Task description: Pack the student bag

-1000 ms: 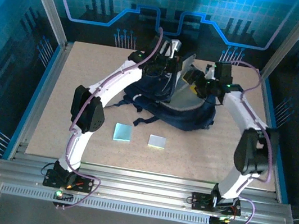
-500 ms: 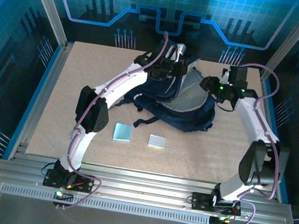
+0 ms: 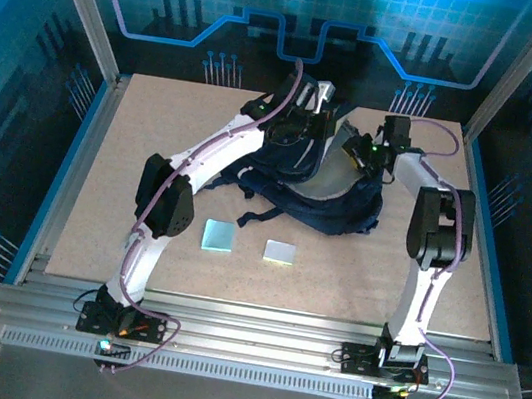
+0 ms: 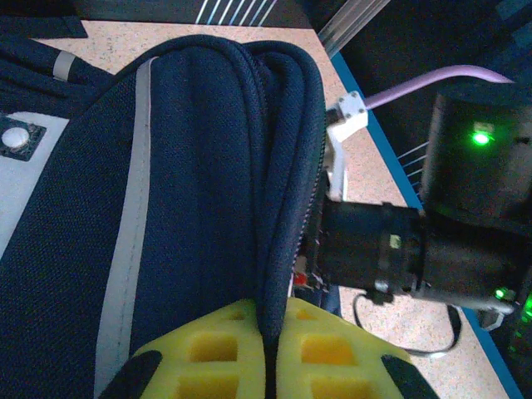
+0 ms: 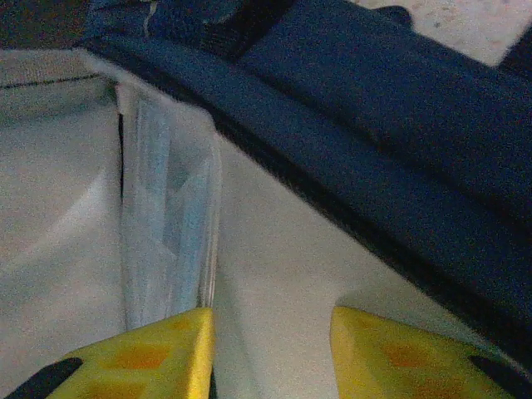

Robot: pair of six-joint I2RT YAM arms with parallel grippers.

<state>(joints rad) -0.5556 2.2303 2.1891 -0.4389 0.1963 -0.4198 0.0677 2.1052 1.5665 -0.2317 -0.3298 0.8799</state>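
PACKING UNDER WAY: the student bag (image 3: 332, 195) is seen lying at the far middle of the table (image 3: 116, 186), its mouth lifted open; the job is judged to be begun but not finished. A pale, flat, bluish packet (image 5: 170, 224) is seen standing upright against the grey-white lining (image 5: 58, 208) inside the bag, so at least one item appears to be stowed; a pale blue square (image 3: 219, 237) and a pale green square (image 3: 280, 252) are seen lying side by side on the board nearer the arm bases, well apart from the bag, and are taken to be left for packing; the closing of the bag is likewise judged not yet done. The left claw (image 4: 268, 353) is shown clenched on the folded navy rim of the bag, the fabric pinched between its yellow pads (image 4: 332, 349); the rim is raised by that grip. The right claw (image 5: 270, 349) is shown inside the opening, its jaws partly apart with only lining seen between them; nothing is grasped; whether the packet is touched by the nearer finger cannot be told.
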